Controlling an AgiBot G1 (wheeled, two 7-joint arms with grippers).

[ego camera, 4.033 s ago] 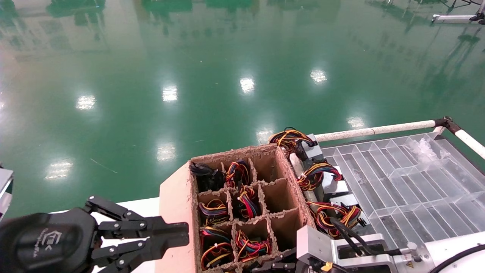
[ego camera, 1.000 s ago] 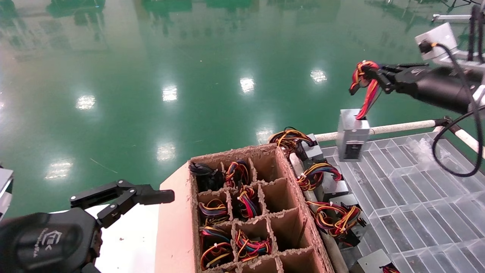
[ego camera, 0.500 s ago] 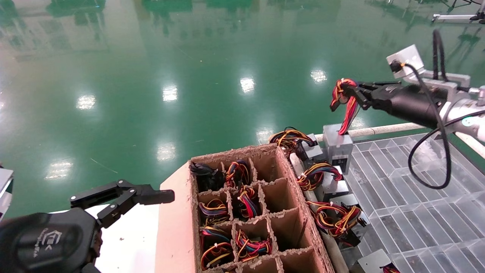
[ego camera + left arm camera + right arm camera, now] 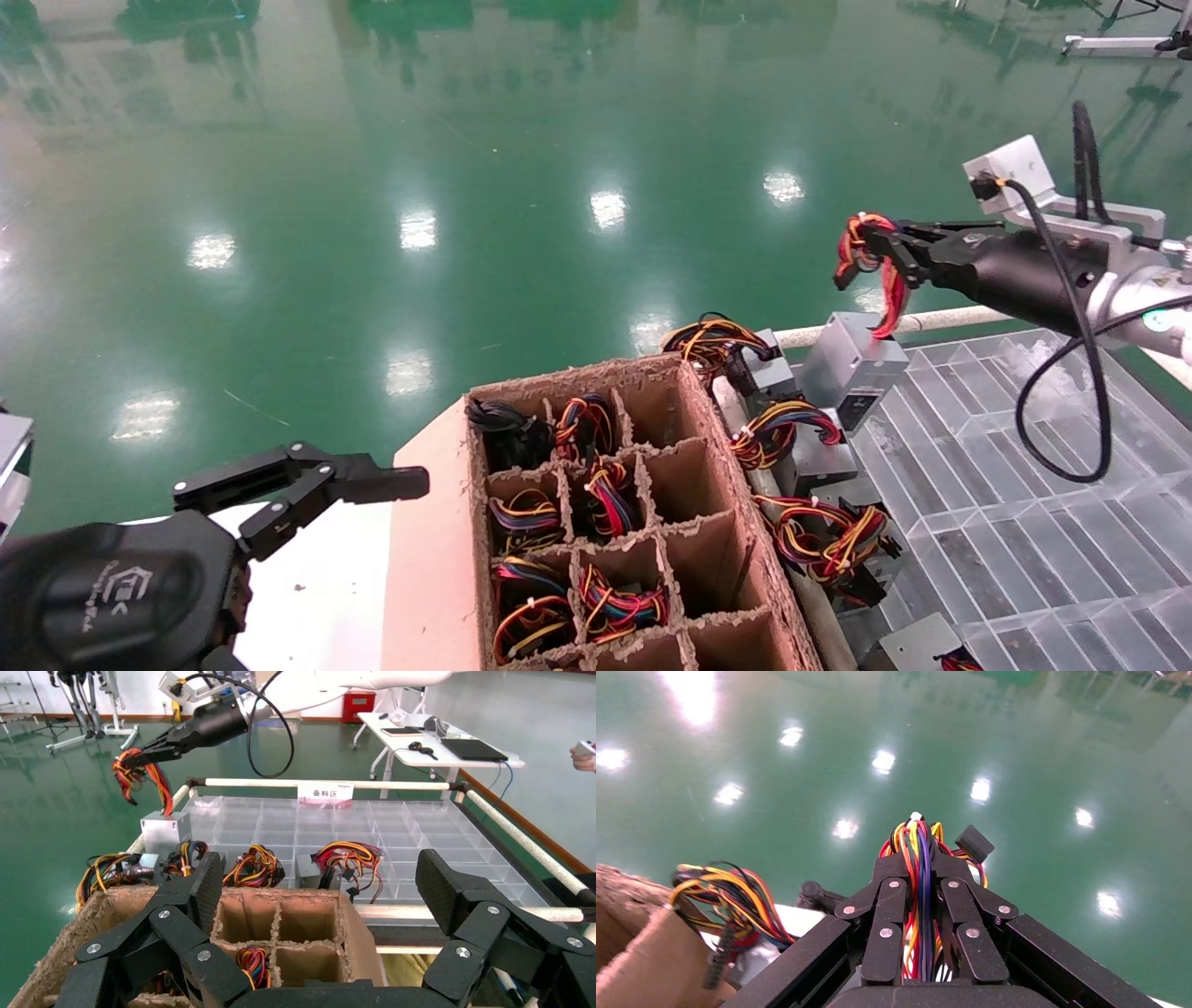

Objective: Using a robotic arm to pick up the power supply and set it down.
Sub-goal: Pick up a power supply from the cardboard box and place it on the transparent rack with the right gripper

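Note:
My right gripper [image 4: 880, 250] is shut on the red, yellow and black wire bundle [image 4: 861, 238] of the power supply [image 4: 852, 359]. Its grey metal box hangs tilted from the wires, its lower end at the far left corner of the clear rack [image 4: 1015, 466], beside other supplies. The right wrist view shows the right gripper [image 4: 918, 881] clamped on the wires [image 4: 914, 846]. In the left wrist view the hanging power supply [image 4: 165, 827] is far off. My left gripper [image 4: 405, 559] is open, beside the cardboard box, nothing between its fingers [image 4: 204, 888].
The brown cardboard divider box [image 4: 424, 559] holds several wired supplies in its cells. More power supplies [image 4: 819, 536] lie in a row along the rack's left edge. A white rail [image 4: 950, 320] borders the rack's far side. Green floor lies beyond.
The right gripper has come down and slightly right with the power supply; the box, hanging upright before, now tilts at the rack corner. Since four seconds ago my left gripper opened.

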